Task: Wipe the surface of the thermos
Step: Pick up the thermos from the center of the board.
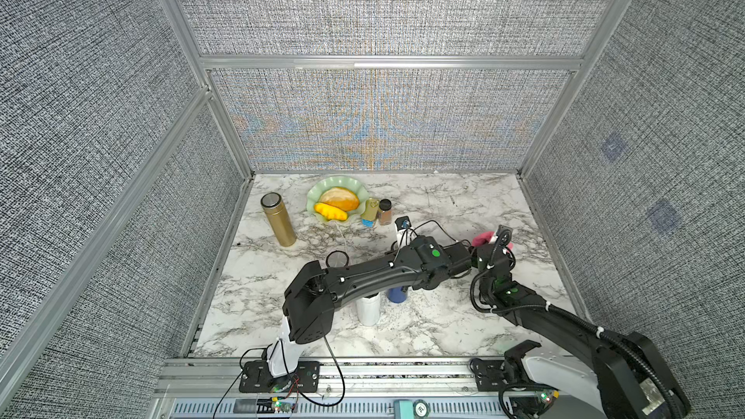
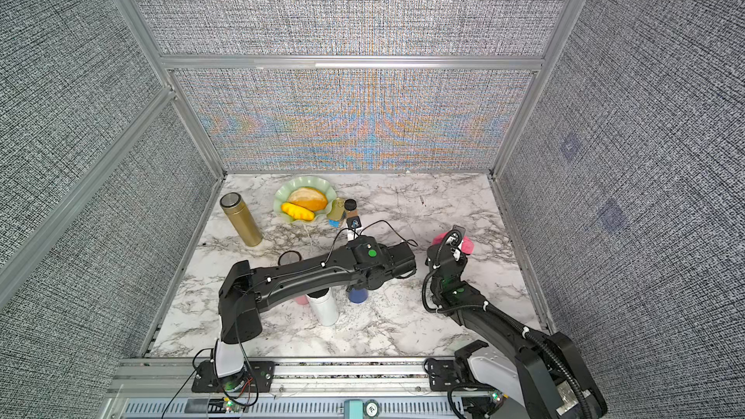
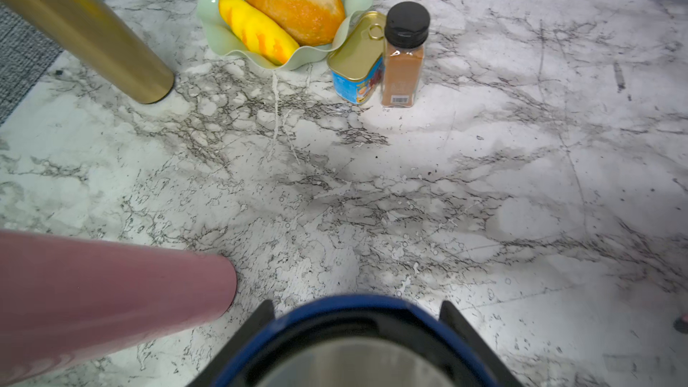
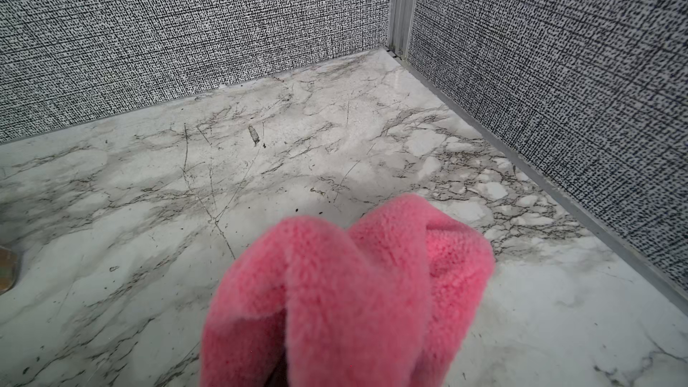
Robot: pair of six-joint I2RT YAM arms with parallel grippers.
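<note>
Across the table (image 1: 443, 203), left arm (image 1: 363, 276) outstretched, tool (image 3: 358, 310) around blue thermos (image 1: 397, 296)

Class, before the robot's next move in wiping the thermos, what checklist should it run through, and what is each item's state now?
1. Left end effector closed around blue thermos: ok.
2. Right end effector holding cloth: ok.
3. Cloth touching blue thermos: not ok, they are apart.
4. Room around it: not ok, pink thermos and white thermos stand close.
5. Grip firm enough: cannot tell.
</note>
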